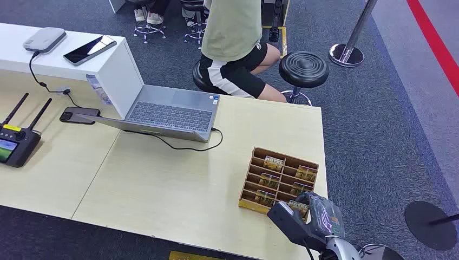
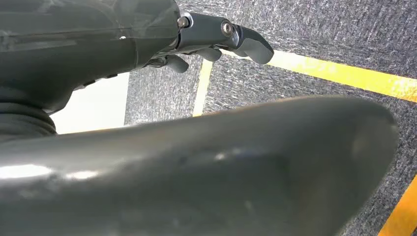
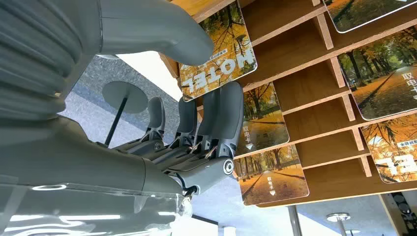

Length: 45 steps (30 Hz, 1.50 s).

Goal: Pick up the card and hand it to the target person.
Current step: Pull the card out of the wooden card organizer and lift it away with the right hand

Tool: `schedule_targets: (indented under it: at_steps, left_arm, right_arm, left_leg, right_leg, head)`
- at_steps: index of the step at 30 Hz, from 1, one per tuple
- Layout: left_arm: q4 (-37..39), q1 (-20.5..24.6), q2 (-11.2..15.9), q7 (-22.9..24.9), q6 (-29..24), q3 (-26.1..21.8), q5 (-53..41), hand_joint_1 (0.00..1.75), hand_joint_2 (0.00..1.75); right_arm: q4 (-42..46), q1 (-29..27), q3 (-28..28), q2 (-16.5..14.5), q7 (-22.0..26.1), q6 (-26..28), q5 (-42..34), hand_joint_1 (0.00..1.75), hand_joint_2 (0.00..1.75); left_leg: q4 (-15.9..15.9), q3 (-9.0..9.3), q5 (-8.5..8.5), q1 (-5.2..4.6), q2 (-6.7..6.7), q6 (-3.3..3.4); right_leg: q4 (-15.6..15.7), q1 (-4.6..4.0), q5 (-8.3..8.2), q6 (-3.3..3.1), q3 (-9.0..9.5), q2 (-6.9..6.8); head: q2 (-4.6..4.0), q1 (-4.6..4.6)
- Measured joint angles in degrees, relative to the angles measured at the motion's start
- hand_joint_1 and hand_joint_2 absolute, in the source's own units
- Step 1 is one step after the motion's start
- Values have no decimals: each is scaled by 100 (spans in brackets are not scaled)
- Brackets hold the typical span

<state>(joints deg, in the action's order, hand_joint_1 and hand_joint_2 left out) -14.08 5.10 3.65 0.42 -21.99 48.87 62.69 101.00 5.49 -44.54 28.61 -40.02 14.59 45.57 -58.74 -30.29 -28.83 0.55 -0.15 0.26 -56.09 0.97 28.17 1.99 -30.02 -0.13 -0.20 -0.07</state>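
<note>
A wooden card rack stands at the table's near right corner, with autumn-picture cards in its slots. My right hand is at the rack's near edge. In the right wrist view the thumb lies on one face of a "HOTEL" card and the fingers on the other, pinching it at the nearest slot. The seated person is beyond the table's far edge, side-on. My left hand hangs over carpet, holding nothing.
An open laptop with a cable sits mid-table. On the left are a controller with antennas and a phone. A white shelf carries another phone. Black stools and a stanchion stand beyond the table.
</note>
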Motion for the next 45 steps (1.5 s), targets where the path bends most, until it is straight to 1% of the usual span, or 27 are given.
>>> schedule_targets:
  at_steps: [7,24,39,42,45]
  left_arm:
    - [0,0,0,-1,2,0,1,0,0]
    - [1,0,-3,-7,3,0,4,0,0]
    - [0,1,-11,-9,4,0,4,0,0]
    - [0,1,-11,-9,4,0,5,0,0]
    - [0,1,-11,-9,2,0,4,0,0]
  right_arm:
    - [0,13,-4,0,-1,-27,-26,102,175]
    - [-6,49,-26,0,-1,-87,-143,98,175]
    - [-57,62,-76,-2,0,-91,-229,104,175]
    - [-63,63,-76,-2,0,-91,-229,109,175]
    - [-63,66,-76,-2,0,-99,-231,129,175]
  left_leg:
    - [0,0,0,0,0,0]
    - [0,1,0,0,0,0]
    - [0,0,0,0,0,0]
    - [0,0,0,0,0,0]
    - [0,0,0,0,0,0]
  right_leg:
    - [0,0,0,0,0,0]
    - [0,0,0,0,0,0]
    - [0,0,0,0,0,0]
    - [0,0,0,0,0,0]
    - [0,0,0,0,0,0]
  head:
    - [0,0]
    - [0,-1]
    - [0,0]
    - [0,-1]
    - [0,-1]
